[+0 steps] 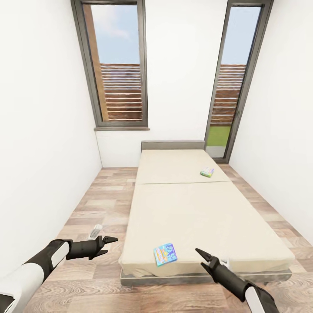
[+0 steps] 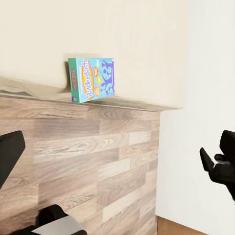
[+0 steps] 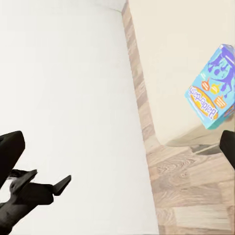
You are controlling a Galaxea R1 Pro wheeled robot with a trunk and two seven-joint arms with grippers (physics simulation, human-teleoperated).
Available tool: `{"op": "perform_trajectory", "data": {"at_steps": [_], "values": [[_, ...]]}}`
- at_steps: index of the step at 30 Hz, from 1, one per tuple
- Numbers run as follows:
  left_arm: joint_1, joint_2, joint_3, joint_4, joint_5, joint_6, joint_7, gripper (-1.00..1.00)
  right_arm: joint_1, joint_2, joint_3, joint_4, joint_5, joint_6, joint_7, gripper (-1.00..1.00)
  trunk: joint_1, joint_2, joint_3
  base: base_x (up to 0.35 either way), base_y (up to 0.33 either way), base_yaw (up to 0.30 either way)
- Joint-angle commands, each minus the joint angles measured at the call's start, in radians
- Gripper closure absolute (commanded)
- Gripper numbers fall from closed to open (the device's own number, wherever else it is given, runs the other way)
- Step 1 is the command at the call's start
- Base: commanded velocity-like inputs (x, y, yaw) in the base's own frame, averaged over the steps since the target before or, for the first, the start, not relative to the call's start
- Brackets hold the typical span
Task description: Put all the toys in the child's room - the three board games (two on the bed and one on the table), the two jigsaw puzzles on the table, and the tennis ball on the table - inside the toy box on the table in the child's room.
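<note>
The bed (image 1: pixel 204 217) fills the middle of the child's room, its foot end nearest the robot, and it carries two board games. The blue board game (image 1: pixel 165 254) lies flat close to the foot edge; the green-bordered board game (image 1: pixel 207 172) sits far up by the headboard (image 1: pixel 173 144), well apart from the first.

The left hand (image 1: pixel 105 244) hovers over the wood floor (image 1: pixel 98 204) beside the bed, fingers apart and empty. The right hand (image 1: pixel 205 257) hangs over the middle of the foot edge just beside the blue game, fingers likewise spread with nothing between them.

The likeliest trouble is the blue game itself: it is a fairly thick box with upright sides the fingers can grip, but a closing grip may push it inward or nudge it off the foot end onto the floor. The far game probably needs the base moved along the bed; stretching for it risks a weak, tilted grip.

The far game's print is too small to read, and both forearms run out of the head view.
</note>
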Motion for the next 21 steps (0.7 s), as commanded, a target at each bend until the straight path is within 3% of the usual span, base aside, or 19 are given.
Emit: {"op": "perform_trajectory", "data": {"at_steps": [1, 5, 14, 21], "values": [[-0.001, 0.001, -0.004, 0.0, 0.006, 0.006, -0.001, -1.0, -0.003, 0.0, -0.007, 0.016, -0.024, 0.007, 0.001, -1.0, 0.004, -0.008, -0.004, -0.002, 0.002, 0.0], [-0.001, 0.0, -0.003, -0.001, 0.006, 0.006, -0.001, -1.0, -0.008, 0.0, -0.018, 0.07, -0.082, 0.009, -0.01, -1.0, 0.019, -0.036, -0.017, -0.001, 0.001, 0.0], [0.0, -0.001, 0.0, -0.011, 0.008, 0.018, -0.007, -1.0, -0.011, 0.012, -0.024, 0.102, -0.114, 0.012, -0.037, -1.0, 0.054, -0.099, -0.045, 0.0, 0.0, 0.0], [0.001, 0.001, 0.002, -0.091, 0.006, 0.126, -0.087, -1.0, -0.011, 0.009, -0.057, 0.134, -0.155, 0.01, -0.049, -1.0, 0.081, -0.148, -0.067, 0.0, 0.0, 0.0]]}}
